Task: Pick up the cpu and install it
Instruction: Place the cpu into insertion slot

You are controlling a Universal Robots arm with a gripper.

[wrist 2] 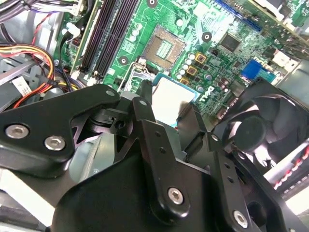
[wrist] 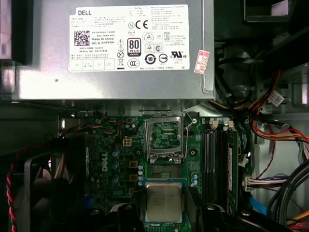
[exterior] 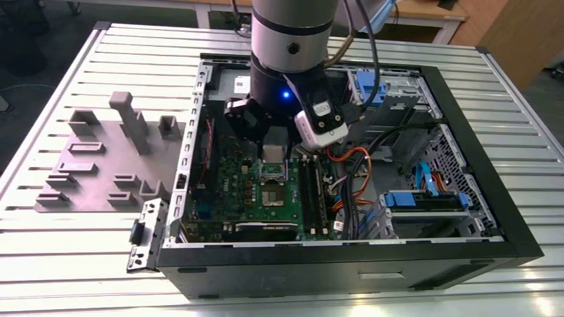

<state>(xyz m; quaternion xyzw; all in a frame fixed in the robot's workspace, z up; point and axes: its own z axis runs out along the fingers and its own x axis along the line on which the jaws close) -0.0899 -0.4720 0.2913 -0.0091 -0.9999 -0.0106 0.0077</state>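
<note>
Your claw [wrist 2: 169, 105] is clenched on the cpu [wrist: 164, 202], holding it over the board [wrist 2: 217, 29] near the open, empty socket [wrist 2: 166, 48]. Pick-up is done; seating is not.

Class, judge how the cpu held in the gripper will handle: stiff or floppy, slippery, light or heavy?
Likely stiff: the cpu is a flat square with a metal top, showing no bend in the gripper. Probably slippery, since that top looks smooth and shiny. Possibly light for its size, as it looks thin.
</note>
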